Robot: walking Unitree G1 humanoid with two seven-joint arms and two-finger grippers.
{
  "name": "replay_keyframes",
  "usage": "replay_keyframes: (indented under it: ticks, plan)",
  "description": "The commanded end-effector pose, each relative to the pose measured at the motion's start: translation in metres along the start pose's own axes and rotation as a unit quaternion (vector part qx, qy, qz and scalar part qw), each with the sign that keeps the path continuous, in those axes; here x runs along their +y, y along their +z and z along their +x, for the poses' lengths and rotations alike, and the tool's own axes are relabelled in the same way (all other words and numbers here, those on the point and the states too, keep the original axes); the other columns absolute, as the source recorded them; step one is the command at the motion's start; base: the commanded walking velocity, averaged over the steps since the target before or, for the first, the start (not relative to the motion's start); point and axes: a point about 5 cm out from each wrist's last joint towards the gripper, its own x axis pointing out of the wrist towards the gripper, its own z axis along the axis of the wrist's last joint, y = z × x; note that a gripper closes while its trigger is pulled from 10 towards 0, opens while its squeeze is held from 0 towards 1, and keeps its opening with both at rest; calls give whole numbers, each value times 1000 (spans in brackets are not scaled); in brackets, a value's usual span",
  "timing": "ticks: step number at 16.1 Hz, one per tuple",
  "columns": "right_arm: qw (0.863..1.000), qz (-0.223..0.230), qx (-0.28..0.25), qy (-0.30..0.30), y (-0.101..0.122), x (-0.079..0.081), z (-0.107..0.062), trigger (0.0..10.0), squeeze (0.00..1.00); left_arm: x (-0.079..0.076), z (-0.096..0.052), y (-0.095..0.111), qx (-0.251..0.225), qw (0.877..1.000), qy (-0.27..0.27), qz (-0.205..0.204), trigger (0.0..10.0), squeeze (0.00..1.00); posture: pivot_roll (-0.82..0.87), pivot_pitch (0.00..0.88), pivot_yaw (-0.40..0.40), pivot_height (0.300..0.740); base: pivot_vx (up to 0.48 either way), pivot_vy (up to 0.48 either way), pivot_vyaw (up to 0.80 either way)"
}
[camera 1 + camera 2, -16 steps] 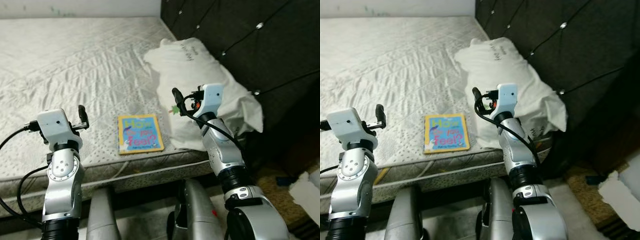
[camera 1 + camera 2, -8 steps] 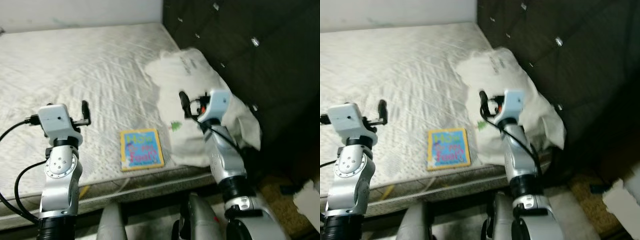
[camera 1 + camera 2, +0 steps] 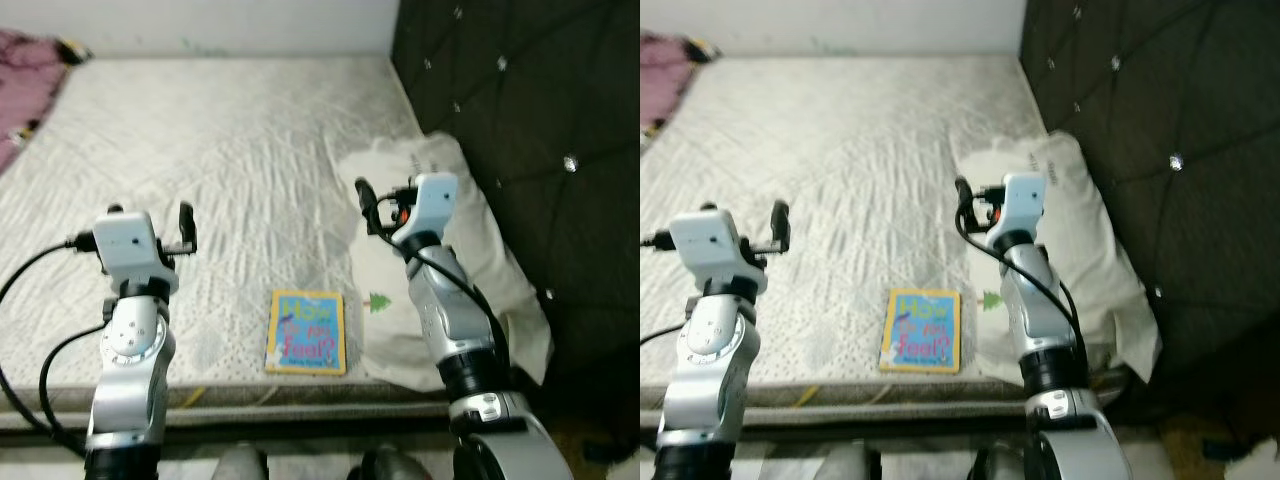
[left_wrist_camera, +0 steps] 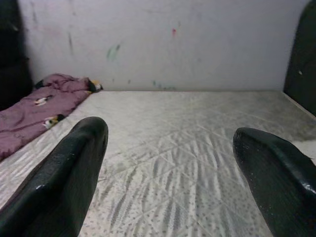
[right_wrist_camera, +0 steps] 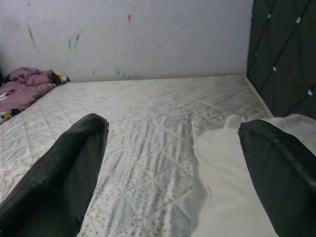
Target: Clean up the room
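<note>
Partly, the purple blanket [image 3: 25, 65] is cut off at the bed's far left corner. A white pillow [image 3: 470, 270] is seen against the dark headboard [image 3: 540, 90]. The book [image 3: 306, 331], yellow-bordered with blue cover, lies flat near the mattress [image 3: 230, 150] front edge. Left end effector [image 4: 168, 168] and right end effector [image 5: 173, 168] are held wide open, empty, above the bed.

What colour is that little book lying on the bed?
The book has a yellow border and blue cover with pink lettering, clearest in the left eye view.

Mattress [image 3: 230, 150] with book [image 3: 306, 332], pillow [image 3: 455, 290], blanket [image 3: 25, 60]
</note>
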Motion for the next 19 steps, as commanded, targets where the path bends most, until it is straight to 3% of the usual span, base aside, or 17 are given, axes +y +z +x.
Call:
replay_keyframes:
  ticks: [1,8,10,12,19]
  plan:
    - [1000,-6,1,6,3,2,2,10000,0,-1,3,5,-11,1000,0,-6,10000,0,84,0,-6,740,0,0,0]
    - [1000,-19,7,9,1,1,3,10000,0,-7,15,3,-7,999,-16,-32,10000,0,75,0,-14,740,0,0,0]
    - [1000,-10,20,6,-2,0,6,10000,0,-8,17,1,2,999,-19,-35,10000,0,76,0,-18,740,0,0,-769]
    - [1000,-13,10,10,2,0,8,10000,0,-11,20,0,2,999,-20,-46,10000,0,75,0,-22,740,0,294,-800]
    - [999,-28,12,20,1,2,10,10000,0,-14,23,0,0,998,-21,-62,10000,0,67,0,-23,740,0,461,0]
